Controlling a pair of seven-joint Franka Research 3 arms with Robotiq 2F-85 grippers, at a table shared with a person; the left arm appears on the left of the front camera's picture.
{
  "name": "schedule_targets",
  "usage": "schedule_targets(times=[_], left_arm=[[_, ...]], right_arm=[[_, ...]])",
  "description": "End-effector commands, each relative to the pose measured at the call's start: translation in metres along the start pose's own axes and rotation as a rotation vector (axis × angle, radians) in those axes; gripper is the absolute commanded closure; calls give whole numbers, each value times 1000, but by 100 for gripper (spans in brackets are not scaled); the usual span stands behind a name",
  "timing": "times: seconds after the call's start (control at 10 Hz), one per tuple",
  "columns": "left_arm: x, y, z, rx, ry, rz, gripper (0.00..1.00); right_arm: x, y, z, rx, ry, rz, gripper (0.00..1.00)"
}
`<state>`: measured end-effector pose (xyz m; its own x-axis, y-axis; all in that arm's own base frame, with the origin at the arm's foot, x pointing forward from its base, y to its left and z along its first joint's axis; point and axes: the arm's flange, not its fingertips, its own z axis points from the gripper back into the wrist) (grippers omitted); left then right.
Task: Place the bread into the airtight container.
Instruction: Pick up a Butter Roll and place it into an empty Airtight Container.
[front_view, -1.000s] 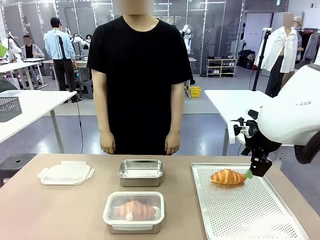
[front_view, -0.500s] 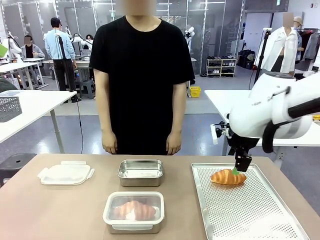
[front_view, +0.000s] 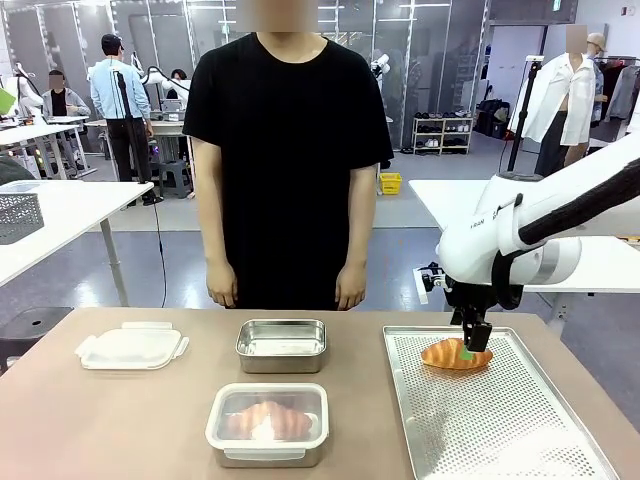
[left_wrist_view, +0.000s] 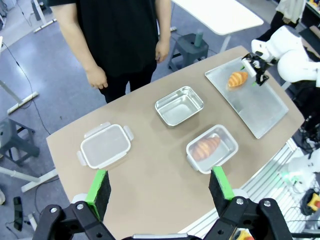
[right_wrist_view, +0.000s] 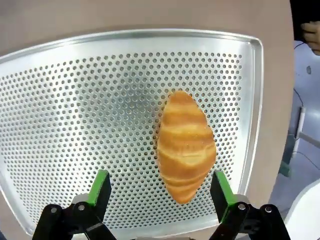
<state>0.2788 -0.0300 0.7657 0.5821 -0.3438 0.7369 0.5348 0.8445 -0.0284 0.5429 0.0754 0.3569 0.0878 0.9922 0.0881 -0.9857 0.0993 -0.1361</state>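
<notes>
The bread, a golden croissant (front_view: 452, 355), lies at the far end of the perforated metal tray (front_view: 520, 420). My right gripper (front_view: 473, 345) hangs just above it, open. In the right wrist view the croissant (right_wrist_view: 186, 145) lies ahead of the green fingertips (right_wrist_view: 100, 187), nearer the right-hand one, and my right gripper (right_wrist_view: 160, 192) holds nothing. The open steel airtight container (front_view: 281, 345) stands empty at the table's middle. My left gripper (left_wrist_view: 159, 186) is open high above the table, looking down on the container (left_wrist_view: 179, 105), the croissant (left_wrist_view: 237, 79) and the right gripper (left_wrist_view: 255, 70).
A lidded container (front_view: 267, 423) with another croissant inside sits near the front edge. A loose clear lid (front_view: 131, 346) lies at the left. A person stands at the far side, hands (front_view: 221, 292) hanging by the table edge.
My right arm has swung left from the tray's right edge and come down over the croissant. Its jaws stayed open. Nothing on the table moved.
</notes>
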Motion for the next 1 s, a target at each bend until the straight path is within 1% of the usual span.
schedule_targets(times=[0.0, 0.4, 0.9], left_arm=[[1, 0, 1, -4, 2, -9, 0], [1, 0, 1, -4, 2, -9, 0], [1, 0, 1, -4, 2, -9, 0]], right_arm=[[-7, -23, -12, 20, 13, 41, 0], [-7, -41, -33, 73, 17, 22, 0], [-13, -51, -59, 119, 23, 1, 0]])
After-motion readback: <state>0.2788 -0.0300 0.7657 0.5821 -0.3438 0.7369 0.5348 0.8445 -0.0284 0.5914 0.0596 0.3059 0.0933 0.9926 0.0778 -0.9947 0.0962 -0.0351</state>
